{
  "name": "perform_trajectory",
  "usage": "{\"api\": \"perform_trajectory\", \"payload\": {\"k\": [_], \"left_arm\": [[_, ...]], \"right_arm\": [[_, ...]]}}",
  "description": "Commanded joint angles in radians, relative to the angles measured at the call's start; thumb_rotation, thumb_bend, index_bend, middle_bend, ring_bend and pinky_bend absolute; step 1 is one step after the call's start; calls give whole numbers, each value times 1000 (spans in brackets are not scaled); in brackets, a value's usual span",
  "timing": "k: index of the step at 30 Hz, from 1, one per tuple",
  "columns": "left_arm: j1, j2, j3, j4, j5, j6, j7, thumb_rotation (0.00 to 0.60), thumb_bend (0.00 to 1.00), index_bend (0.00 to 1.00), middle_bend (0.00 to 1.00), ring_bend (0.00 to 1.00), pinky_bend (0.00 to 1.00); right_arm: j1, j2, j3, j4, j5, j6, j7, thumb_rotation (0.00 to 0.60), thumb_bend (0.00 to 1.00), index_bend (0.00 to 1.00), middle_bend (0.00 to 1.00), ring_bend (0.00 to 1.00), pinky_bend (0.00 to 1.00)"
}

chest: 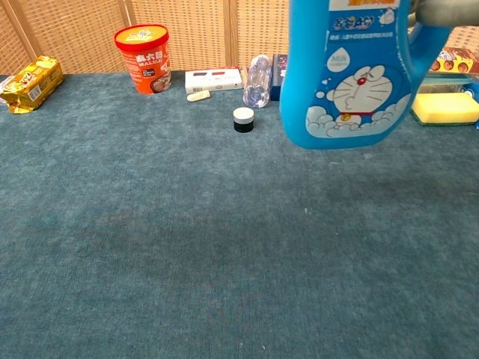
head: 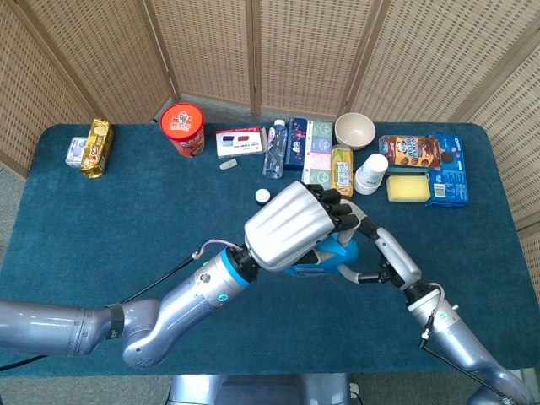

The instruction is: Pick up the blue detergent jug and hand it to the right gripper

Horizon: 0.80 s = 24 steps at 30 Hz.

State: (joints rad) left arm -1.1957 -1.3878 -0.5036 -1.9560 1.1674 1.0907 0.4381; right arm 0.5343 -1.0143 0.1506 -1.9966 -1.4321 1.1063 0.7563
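The blue detergent jug (chest: 348,75), with a cartoon cat label, hangs upright above the table; its top is cut off in the chest view. In the head view only a strip of the jug (head: 325,256) shows under my left hand (head: 291,224), which grips it from above with its fingers curled over it. My right hand (head: 384,253) reaches in from the right. A finger and the thumb lie on either side of the jug's handle end, touching it. A grey part of that hand (chest: 441,10) shows at the jug's handle.
Along the back stand a red noodle cup (head: 183,128), a white box (head: 240,141), a clear bottle (head: 273,152), boxes (head: 308,143), a bowl (head: 354,130), a white jar (head: 370,174), a yellow sponge (head: 408,187) and cookie packs (head: 426,152). A small cap (chest: 243,119) lies near the jug. Yellow snacks (head: 97,147) are far left.
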Motion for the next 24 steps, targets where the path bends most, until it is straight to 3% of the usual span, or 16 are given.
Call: {"api": "perform_trajectory", "payload": {"k": [1, 8, 16, 20, 24], "left_arm": [[-10, -15, 3, 10, -6, 5, -2, 600, 452, 716, 639, 526, 677], [-27, -45, -2, 15, -14, 26, -12, 600, 452, 716, 639, 526, 677], [-37, -53, -4, 12, -24, 45, -5, 600, 452, 716, 639, 526, 677], [-38, -63, 4, 19, -23, 55, -7, 600, 452, 716, 639, 526, 677], [-35, -67, 4, 25, -24, 68, -12, 600, 449, 713, 639, 526, 677]], "right_arm": [[0, -1, 11, -13, 10, -1, -11, 600, 365, 37, 275, 173, 82], [6, -24, 40, -35, 74, -5, -75, 600, 381, 155, 389, 264, 122], [-3, -60, 57, -48, 84, 6, -92, 600, 529, 449, 642, 446, 455], [-6, -62, 65, -59, 76, 9, -90, 600, 663, 625, 760, 530, 579], [-9, -51, 67, -67, 66, 2, -94, 600, 752, 664, 783, 542, 649]]}}
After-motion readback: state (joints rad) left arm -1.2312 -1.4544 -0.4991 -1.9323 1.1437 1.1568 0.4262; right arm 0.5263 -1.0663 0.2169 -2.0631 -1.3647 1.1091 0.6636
